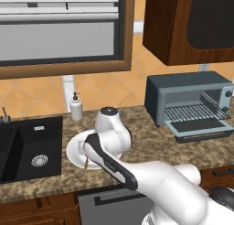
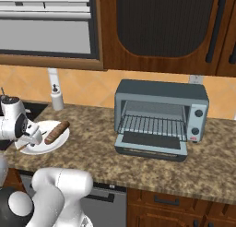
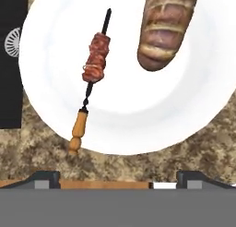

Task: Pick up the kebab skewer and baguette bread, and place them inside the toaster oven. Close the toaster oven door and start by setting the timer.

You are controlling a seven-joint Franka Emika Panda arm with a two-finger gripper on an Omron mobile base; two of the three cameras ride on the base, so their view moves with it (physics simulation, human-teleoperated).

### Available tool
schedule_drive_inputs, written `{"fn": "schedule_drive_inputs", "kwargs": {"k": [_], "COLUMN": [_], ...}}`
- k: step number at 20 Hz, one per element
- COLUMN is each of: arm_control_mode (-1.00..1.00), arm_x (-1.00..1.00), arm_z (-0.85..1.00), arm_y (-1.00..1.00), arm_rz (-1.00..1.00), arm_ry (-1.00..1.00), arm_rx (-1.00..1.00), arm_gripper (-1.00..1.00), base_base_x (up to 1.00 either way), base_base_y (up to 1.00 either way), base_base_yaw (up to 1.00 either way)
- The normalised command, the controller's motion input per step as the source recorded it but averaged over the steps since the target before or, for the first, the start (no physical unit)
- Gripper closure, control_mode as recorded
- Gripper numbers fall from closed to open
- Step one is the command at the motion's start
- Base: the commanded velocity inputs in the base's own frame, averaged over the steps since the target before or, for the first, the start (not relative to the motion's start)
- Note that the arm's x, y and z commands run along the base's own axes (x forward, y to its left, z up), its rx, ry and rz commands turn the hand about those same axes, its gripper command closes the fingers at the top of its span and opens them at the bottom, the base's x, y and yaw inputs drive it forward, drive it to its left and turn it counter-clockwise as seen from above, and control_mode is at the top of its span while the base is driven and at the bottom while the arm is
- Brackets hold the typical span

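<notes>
The kebab skewer [image 3: 94, 64] lies on a white plate [image 3: 138, 124]; its red-brown meat sits mid-stick and its orange handle [image 3: 77, 131] reaches over the plate's rim. The baguette bread [image 3: 163, 27] lies beside it on the same plate [image 2: 55, 143]. My gripper [image 3: 120, 177] hangs open right above the plate, and its fingertips [image 3: 46, 177] hold nothing. The toaster oven [image 2: 159, 113] stands to the right on the counter. The toaster oven door [image 2: 150, 145] is folded down flat, so the wire rack [image 2: 154, 125] shows.
A black sink [image 1: 27, 148] lies left of the plate, with a soap dispenser [image 1: 76, 107] behind it. Two round knobs [image 2: 198, 113] sit on the oven's right side. Dark wood cabinets [image 2: 161, 27] hang above the oven. Speckled counter [image 2: 92, 143] runs between plate and oven.
</notes>
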Motion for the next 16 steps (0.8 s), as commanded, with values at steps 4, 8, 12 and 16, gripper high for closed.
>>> {"fn": "schedule_drive_inputs", "kwargs": {"k": [4,8,12,16], "arm_control_mode": [-1.0,-1.0,-1.0,-1.0], "arm_x": [0.42,0.24,0.11,0.11], "arm_z": [-0.38,-0.26,-0.25,-0.25], "arm_y": [0.49,0.68,0.23,0.01], "arm_rz": [-0.05,-0.09,-0.11,-0.07], "arm_ry": [0.09,0.04,0.1,0.08], "arm_rx": [0.1,0.0,0.0,0.0], "arm_gripper": [-1.0,-1.0,-1.0,-1.0], "base_base_x": [0.0,0.0,0.0,0.0], "base_base_y": [0.0,0.0,0.0,0.0], "base_base_yaw": [0.0,0.0,0.0,0.0]}}
